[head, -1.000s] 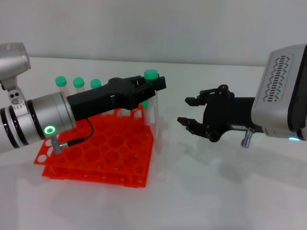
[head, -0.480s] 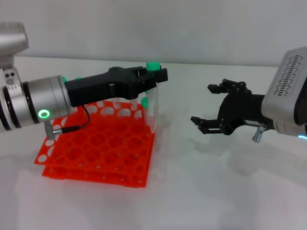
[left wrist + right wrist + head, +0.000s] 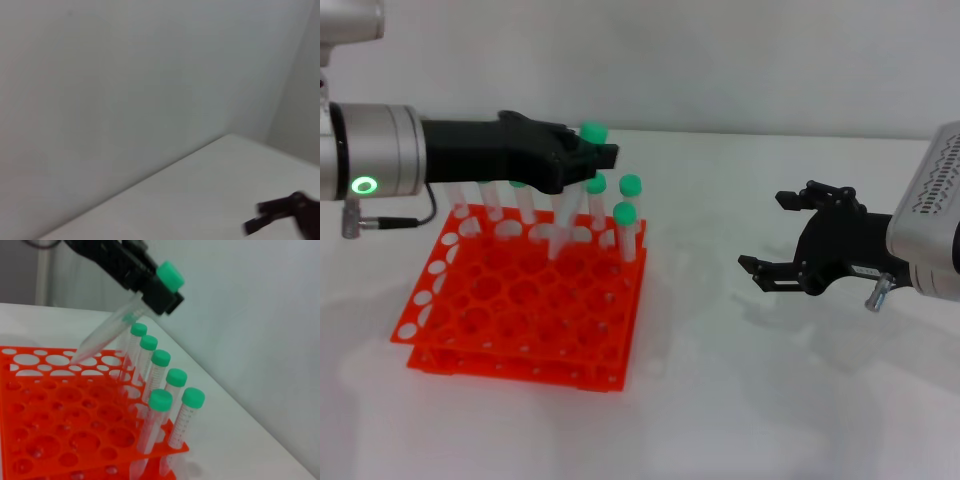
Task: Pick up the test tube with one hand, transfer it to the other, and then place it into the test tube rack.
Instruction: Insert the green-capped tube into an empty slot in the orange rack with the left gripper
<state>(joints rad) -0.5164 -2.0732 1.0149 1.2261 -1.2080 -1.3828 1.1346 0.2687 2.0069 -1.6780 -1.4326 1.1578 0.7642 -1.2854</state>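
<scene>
The black claw-fingered left gripper (image 3: 592, 158) on its silver-grey arm reaches over the far side of the bright orange-red plastic test tube rack (image 3: 520, 310). Its jaws are pinching a slender clear plastic test tube with a round green cap (image 3: 570, 195), just under the cap. The tube hangs tilted, and its pointed tip is down near the holes at the far side of the rack. From the head view you cannot tell if the tip is inside a hole or only above one (the right wrist view shows it close over the top tier).

Other clear green-capped tubes (image 3: 158, 371) stand upright in the far rows of the rack. The arm hides some of their caps in the head view.

The black claw-fingered right gripper (image 3: 790, 235) hangs above the white desk (image 3: 720, 400), well apart from the rack. Its jaws are spread wide and hold nothing. Its arm is cut off at the edge.

The left wrist view shows mostly a pale wall and the desk, with a blurry dark shape in one corner.
</scene>
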